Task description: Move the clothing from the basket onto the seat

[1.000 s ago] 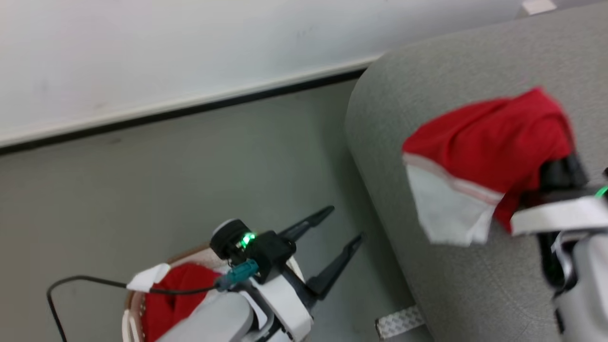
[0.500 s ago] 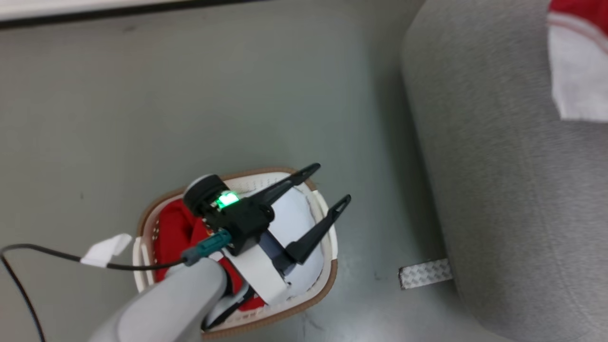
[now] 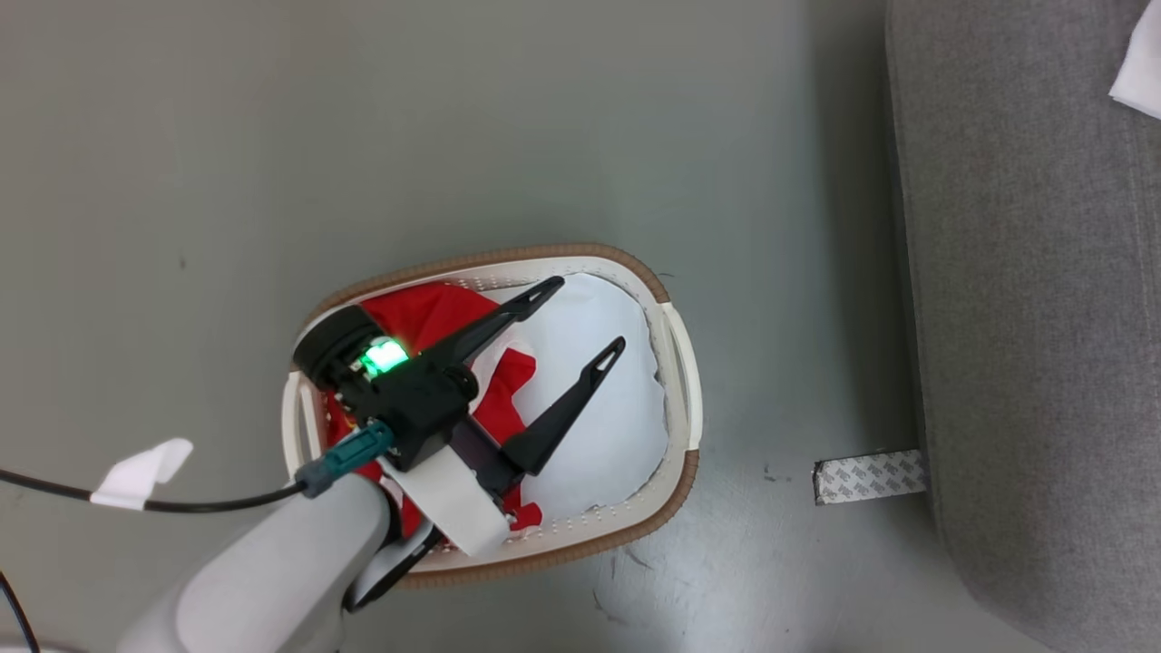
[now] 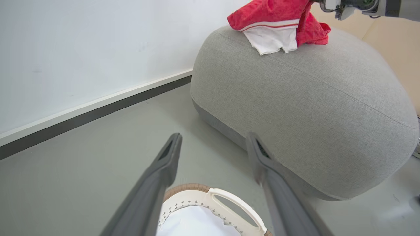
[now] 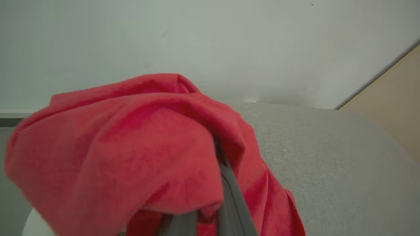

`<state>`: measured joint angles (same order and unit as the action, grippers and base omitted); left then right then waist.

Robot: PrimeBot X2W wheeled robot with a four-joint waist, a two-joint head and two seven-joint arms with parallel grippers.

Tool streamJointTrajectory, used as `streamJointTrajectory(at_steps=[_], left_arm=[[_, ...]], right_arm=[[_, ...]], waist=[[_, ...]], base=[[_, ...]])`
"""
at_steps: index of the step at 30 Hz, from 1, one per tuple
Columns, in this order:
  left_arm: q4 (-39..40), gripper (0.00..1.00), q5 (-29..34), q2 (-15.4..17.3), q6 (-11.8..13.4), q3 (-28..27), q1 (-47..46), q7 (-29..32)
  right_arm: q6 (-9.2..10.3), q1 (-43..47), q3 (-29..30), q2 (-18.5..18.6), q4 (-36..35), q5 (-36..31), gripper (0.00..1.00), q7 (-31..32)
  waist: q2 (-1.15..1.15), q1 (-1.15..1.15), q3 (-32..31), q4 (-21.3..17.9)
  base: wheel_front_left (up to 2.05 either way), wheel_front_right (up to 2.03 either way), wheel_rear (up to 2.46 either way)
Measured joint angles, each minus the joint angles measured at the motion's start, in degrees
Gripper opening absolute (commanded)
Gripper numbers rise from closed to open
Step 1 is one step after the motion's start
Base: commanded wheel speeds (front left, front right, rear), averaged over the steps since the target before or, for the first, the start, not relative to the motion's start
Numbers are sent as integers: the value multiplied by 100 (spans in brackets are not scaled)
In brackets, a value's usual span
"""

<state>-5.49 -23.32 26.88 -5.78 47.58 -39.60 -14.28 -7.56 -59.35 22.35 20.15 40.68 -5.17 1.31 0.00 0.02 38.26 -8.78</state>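
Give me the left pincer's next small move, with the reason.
Probably lower the left pincer into the basket, drawing back slightly toward the red garment. It hangs open and empty above the basket, and its tips sit over the white patch, while the red cloth lies nearer the wrist.

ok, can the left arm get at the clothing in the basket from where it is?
Probably yes. The left gripper hangs open over the basket, whose top is uncovered, and the red clothing lies under its fingers. Nothing sits between them. How far down it must go I cannot tell.
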Motion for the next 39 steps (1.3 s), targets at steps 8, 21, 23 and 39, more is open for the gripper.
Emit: streamJointTrajectory(at_steps=[8,21,23,39], left_arm=[[-23,100,-3,27,5,-45,-14,-37],[-428,100,-236,-157,110,-56,301,-54],[-524,100,-292,-248,137,-80,425,-69],[-895,100,-650,-699,486,-1059,1421,-86]], right_arm=[[1,185,487,-26,311,-494,7,575],[1,808,52,-260,445,-500,100,1316],[0,981,-214,-194,380,-347,100,1384],[1,2877,-1781,645,-2302,1637,100,1663]], waist=[[0,0,-17,2],[0,-1,-854,-133],[0,-1,-1094,-146],[0,-4,-3222,81]], base=[[0,0,0],[0,0,0],[0,0,0],[0,0,0]])
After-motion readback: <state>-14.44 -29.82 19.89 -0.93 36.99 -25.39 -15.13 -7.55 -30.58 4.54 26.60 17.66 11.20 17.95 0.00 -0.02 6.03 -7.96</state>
